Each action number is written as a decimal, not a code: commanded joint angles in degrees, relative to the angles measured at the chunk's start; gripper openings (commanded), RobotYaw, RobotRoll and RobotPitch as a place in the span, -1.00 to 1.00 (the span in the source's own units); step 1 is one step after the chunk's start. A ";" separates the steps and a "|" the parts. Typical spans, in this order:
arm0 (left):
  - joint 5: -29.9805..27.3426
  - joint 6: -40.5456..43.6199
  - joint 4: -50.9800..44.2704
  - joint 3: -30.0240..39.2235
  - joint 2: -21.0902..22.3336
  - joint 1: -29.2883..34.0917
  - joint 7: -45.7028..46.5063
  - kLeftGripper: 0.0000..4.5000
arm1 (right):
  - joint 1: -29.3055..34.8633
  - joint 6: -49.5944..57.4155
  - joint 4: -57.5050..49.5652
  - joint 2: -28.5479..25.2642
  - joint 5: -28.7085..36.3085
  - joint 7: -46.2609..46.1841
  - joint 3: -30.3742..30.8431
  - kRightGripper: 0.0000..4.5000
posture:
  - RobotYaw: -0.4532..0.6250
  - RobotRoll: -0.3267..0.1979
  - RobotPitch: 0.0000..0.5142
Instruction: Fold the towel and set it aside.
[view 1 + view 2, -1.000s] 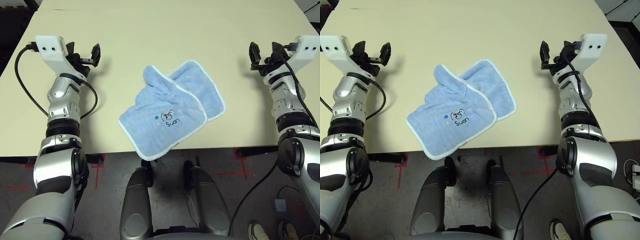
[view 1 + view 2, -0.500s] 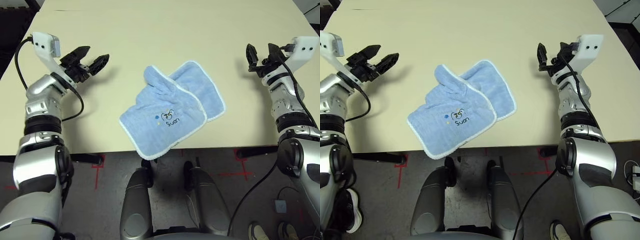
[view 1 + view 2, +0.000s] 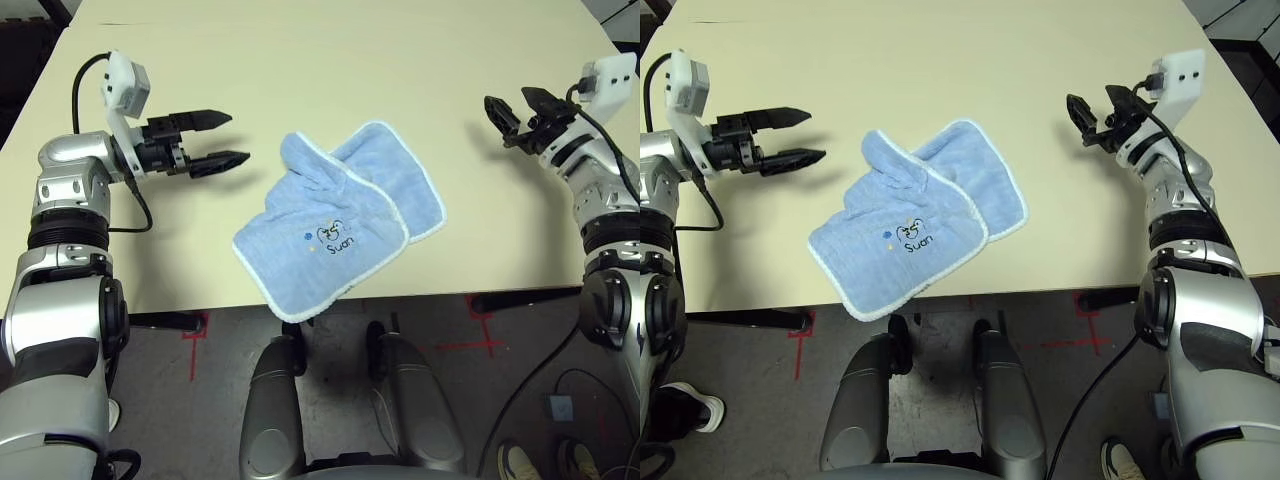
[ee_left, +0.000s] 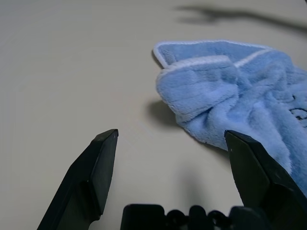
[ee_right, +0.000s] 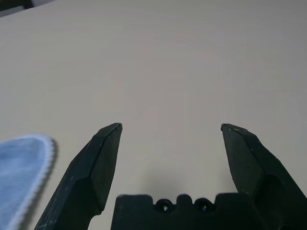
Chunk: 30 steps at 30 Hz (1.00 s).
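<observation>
So compared with a second ago, the left tool (image 3: 228, 138) has been swung round so it's now aimed across the surface (image 3: 330, 50) at the towel (image 3: 340, 220), and the right tool (image 3: 508, 116) has been tipped inward a bit too. The towel itself hasn't been shifted at all. Both tools are spread wide, nothing gripped in either. Count: one towel, two tools. The towel is left bunched and roughly folded over near the middle of the surface's near edge, printed corner hanging just past that edge. The left tool is held just beside its left side, not touching; the right one is well apart, toward the right edge.
</observation>
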 commanded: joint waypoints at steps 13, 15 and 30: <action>-1.03 0.00 -6.51 0.51 0.53 3.48 0.02 0.99 | -12.38 12.47 7.68 1.19 -14.98 17.01 16.96 1.00 | -0.13 0.25 0.31; -1.16 0.30 -7.07 0.46 0.32 3.78 0.42 0.99 | -13.48 11.78 8.79 2.70 -16.39 15.12 17.72 1.00 | -0.12 0.25 0.31; -4.51 6.75 -17.82 2.65 0.16 10.07 7.17 0.99 | -14.56 5.06 10.68 7.48 -17.21 3.30 15.03 1.00 | -0.05 0.25 0.53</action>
